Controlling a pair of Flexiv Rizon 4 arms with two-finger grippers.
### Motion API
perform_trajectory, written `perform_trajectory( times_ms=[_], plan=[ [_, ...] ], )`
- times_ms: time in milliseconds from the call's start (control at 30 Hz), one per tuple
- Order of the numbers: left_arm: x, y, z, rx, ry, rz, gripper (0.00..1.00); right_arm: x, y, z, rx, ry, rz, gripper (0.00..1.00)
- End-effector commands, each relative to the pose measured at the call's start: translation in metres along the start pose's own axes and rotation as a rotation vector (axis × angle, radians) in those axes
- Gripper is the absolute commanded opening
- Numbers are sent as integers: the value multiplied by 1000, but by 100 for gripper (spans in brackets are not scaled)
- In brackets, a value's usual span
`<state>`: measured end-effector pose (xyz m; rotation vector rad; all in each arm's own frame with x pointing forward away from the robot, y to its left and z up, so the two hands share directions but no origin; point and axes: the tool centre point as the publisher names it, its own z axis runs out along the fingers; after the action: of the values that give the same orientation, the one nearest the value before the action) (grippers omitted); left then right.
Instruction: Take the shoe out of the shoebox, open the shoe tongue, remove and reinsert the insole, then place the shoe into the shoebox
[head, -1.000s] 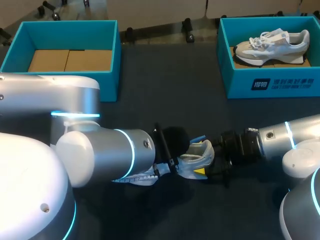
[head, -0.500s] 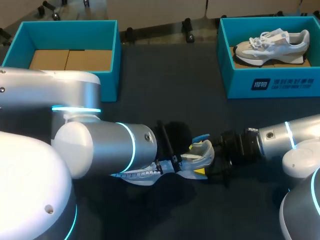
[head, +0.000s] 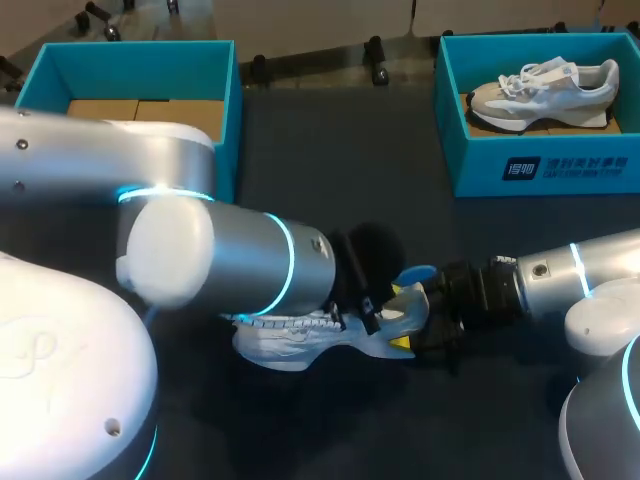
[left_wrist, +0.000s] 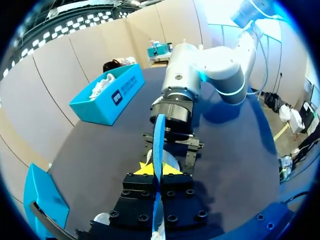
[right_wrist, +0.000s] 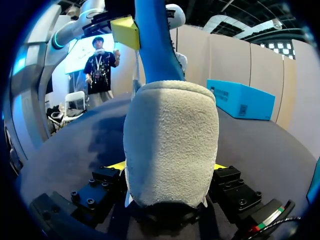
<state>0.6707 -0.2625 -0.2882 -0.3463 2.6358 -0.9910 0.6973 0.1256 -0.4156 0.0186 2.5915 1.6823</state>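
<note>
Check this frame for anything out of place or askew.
Only the blue insole: it sticks out of the shoe at its heel end, pinched edge-on in the left gripper. That fits the insole step; nothing else looks odd.

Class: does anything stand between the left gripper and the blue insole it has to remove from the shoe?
Nothing does. The left gripper is shut on the insole, whose blue edge stands up out of its grip, while the right gripper holds the shoe by its heel.
</note>
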Motion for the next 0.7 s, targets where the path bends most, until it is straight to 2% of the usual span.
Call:
perform_trajectory(
  times_ms=[33, 367, 700],
  plan=[
    [-4, -4, 0, -7, 31, -6, 0, 3, -3, 4, 4, -3, 0, 0],
    [1, -11, -3, 5, 38, -21, 0, 3, -3, 4, 4, -3, 0, 0],
    [15, -39, -6, 15, 86, -68, 0, 3, -3, 4, 4, -3, 0, 0]
  ],
)
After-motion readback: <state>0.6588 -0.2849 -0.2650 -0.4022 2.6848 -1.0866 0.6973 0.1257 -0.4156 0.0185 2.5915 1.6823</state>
